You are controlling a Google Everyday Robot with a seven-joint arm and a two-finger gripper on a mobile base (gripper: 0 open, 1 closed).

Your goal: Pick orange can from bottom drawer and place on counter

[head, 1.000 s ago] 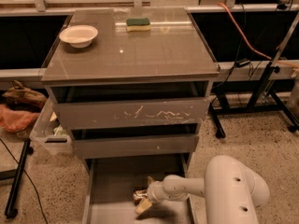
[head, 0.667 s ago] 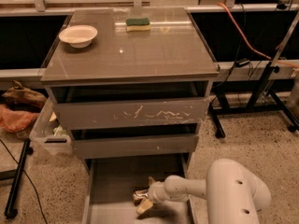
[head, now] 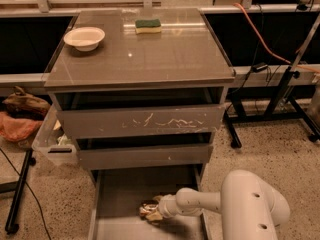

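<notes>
The bottom drawer [head: 120,189] is pulled open at the foot of the cabinet, showing its flat grey floor. The orange can [head: 147,210], small, crinkled and brownish-gold, lies on that floor near the middle. My gripper [head: 154,212] reaches in from the right on a white arm and sits right at the can, touching it. The counter [head: 150,59] is the glossy grey-brown top slab above.
A white bowl [head: 84,37] and a green-and-yellow sponge [head: 148,25] sit on the counter. The scratched-front drawer [head: 140,121] and the narrow middle drawer [head: 145,156] overhang the bottom drawer. A plastic bin [head: 52,144] is at the left, black stand legs [head: 280,99] at the right.
The arm and the can sit almost where they were; the gripper has stayed at the can in the bottom drawer. Nothing else has moved.
</notes>
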